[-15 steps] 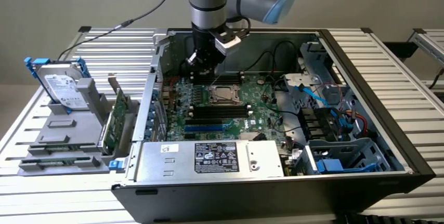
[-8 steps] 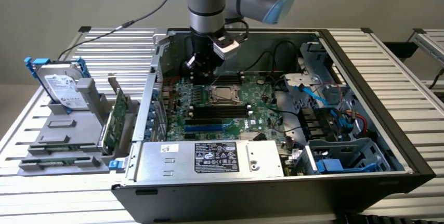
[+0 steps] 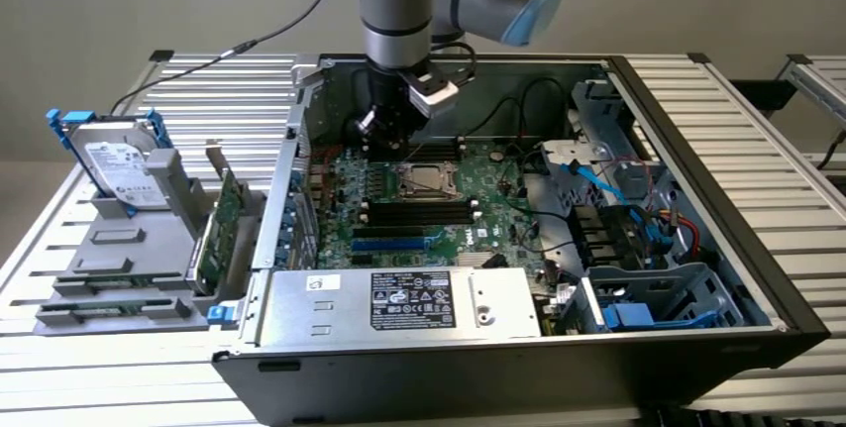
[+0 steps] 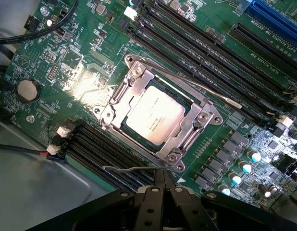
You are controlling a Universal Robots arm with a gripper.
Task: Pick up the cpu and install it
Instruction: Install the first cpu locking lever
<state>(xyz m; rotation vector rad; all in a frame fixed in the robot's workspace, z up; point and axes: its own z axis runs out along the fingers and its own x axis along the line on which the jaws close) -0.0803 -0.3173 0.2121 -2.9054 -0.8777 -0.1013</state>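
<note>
Two long rows of black memory slots flank the metal socket frame where the cpu lies, its flat silver-grey top square and smooth inside the frame's opening. The gripper hangs just beside the socket's edge with its fingers clenched together and grasping nothing; in the exterior view it sits low inside the open computer case, right above the green motherboard. Thin wire levers run along two sides of the frame, one of them lying close to the closed fingertips. A round coin battery and small silver-capped capacitors dot the board nearby, and blue slots show at its near side. Inside the case, the grey power supply bounds the board on the near side, while tangled cables and blue drive bays crowd the exterior view's right. Outside, on the ribbed metal table, a hard drive with a blue bracket stands on a grey holder at the exterior view's left, well apart from the case.
</note>
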